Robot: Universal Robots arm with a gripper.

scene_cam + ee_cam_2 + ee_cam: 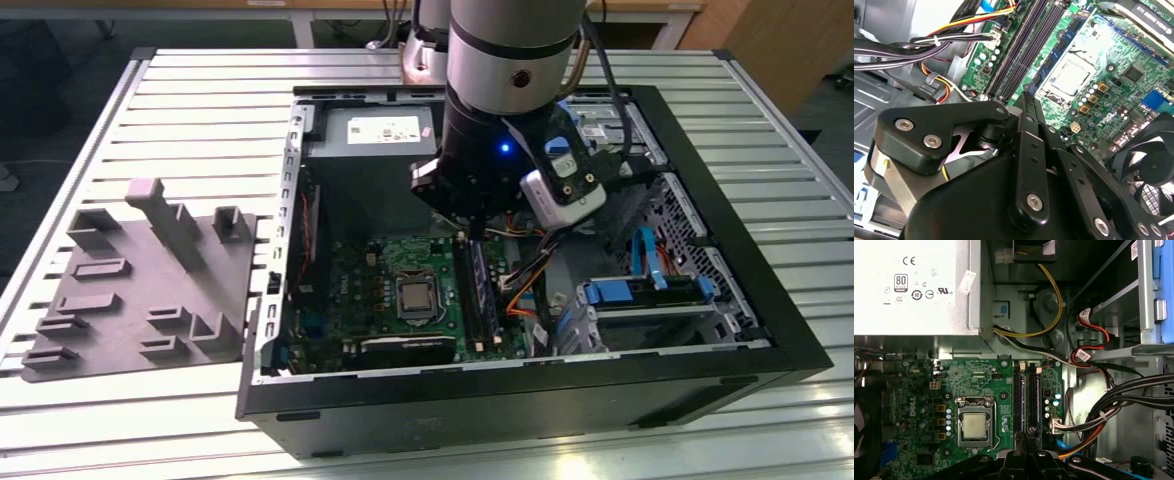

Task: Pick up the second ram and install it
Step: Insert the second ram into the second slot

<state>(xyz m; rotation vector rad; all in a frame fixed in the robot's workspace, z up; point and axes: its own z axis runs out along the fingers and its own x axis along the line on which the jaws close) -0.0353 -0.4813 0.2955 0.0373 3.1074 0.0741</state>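
Closed fingers (1027,117) just above ram slots (1025,397)

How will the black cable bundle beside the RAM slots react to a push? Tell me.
The cable bundle looks floppy, so it would probably bend aside, then spring back. Its pale tie likely makes the strands shift together. It ends in a plug on the board, so a hard shove might strain that.

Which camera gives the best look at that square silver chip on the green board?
The first wrist view: the silver chip faces the camera squarely, unobstructed. The second wrist view shows it aslant; the exterior view, from farther off.
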